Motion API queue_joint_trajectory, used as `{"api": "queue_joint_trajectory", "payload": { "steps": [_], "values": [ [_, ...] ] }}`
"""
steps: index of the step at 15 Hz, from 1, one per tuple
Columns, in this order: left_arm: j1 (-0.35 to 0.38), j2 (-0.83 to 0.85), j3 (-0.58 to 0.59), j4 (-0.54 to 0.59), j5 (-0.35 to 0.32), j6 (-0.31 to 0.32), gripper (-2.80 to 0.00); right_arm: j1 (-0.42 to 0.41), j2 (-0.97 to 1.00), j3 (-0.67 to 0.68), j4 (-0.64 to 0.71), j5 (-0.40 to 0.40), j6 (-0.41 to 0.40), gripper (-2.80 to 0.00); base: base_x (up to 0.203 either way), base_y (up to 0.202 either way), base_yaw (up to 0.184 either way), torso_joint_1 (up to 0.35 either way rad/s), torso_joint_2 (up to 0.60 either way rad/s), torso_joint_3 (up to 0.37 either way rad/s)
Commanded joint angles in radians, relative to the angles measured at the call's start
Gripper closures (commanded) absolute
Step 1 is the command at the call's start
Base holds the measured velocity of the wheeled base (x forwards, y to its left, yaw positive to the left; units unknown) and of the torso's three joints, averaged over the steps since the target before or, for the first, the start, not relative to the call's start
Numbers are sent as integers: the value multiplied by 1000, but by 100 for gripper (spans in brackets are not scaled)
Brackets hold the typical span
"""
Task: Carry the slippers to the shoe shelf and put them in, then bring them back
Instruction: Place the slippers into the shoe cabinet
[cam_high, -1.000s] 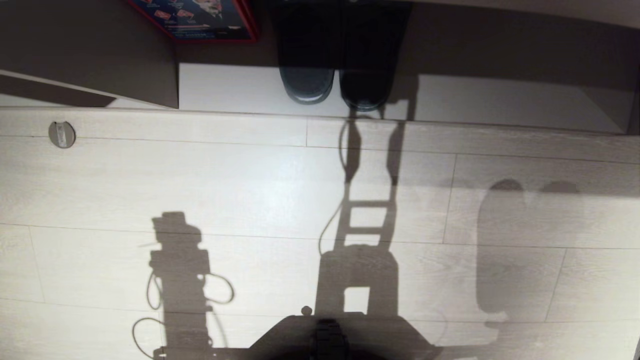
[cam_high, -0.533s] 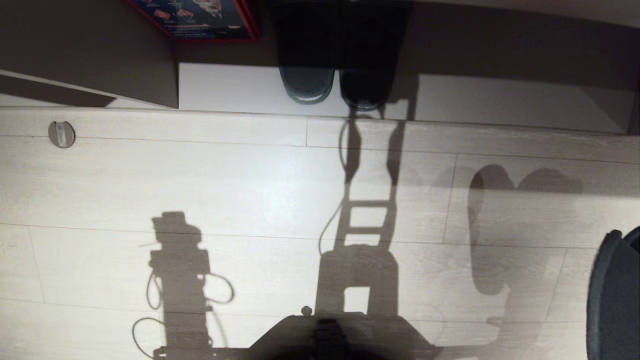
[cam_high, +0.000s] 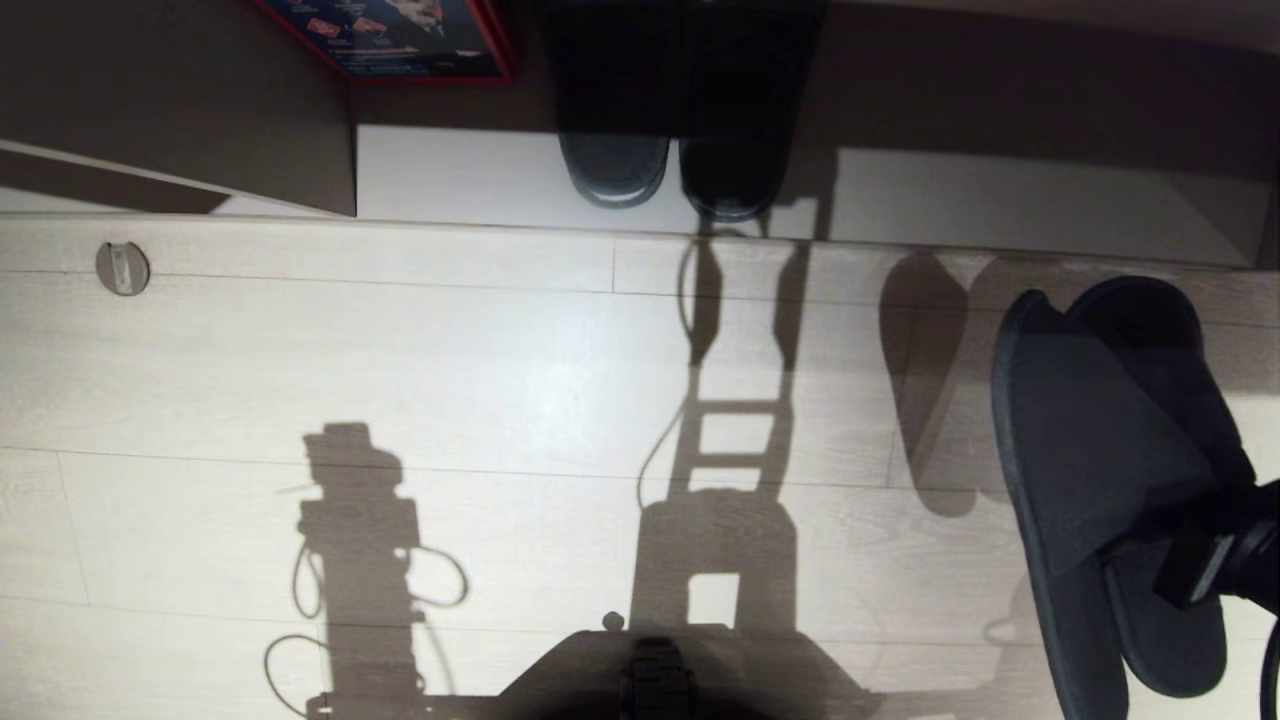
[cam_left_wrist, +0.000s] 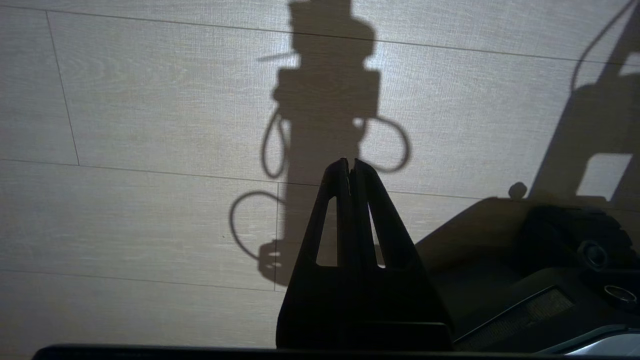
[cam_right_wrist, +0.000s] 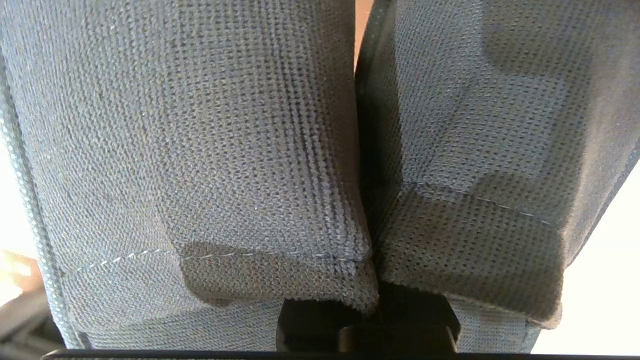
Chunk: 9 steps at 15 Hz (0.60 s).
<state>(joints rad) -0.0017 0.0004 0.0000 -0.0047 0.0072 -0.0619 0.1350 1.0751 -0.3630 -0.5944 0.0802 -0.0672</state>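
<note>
Head view: at the right edge we see the right gripper (cam_high: 1195, 560) with its fingers clamped on the slippers (cam_high: 1090, 470), a dark pair carried side by side above the pale plank floor (cam_high: 450, 360), toes pointing away from us and their shadow falling on the boards just to the left. At the far side stands the shoe shelf (cam_high: 480, 175), an open cubby with a pale base board; a second dark pair of shoes (cam_high: 670, 170) sits on that board near its middle, well apart from the carried pair. A red-edged printed box (cam_high: 400, 35) lies in the far-left part of the shelf, and a small round floor fitting (cam_high: 123, 268) shows at far left. The robot's base (cam_high: 660, 680) appears at the near edge. Left wrist view: we see the left gripper (cam_left_wrist: 350, 167) hanging over the floor (cam_left_wrist: 150, 125), its fingers closed together on nothing, with its own shadow ahead. Right wrist view: the woven toe bands of the slippers (cam_right_wrist: 200, 150) fill the frame, pressed side by side, with the right gripper (cam_right_wrist: 367, 325) gripping them between the two bands.
</note>
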Motion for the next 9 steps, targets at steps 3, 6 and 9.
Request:
{"api": "queue_joint_trajectory", "payload": {
  "steps": [3,6,9],
  "values": [
    [0,0,0,0,0,-1,0,24,219,-77,-169,-4,-9,0,0,0,0,0,0,0],
    [0,0,0,0,0,-1,0,26,281,-116,-278,-28,-22,0,0,0,0,0,0,0],
    [0,0,0,0,0,-1,0,25,282,-175,-281,-33,-31,0,0,0,0,0,0,0]
  ]
}}
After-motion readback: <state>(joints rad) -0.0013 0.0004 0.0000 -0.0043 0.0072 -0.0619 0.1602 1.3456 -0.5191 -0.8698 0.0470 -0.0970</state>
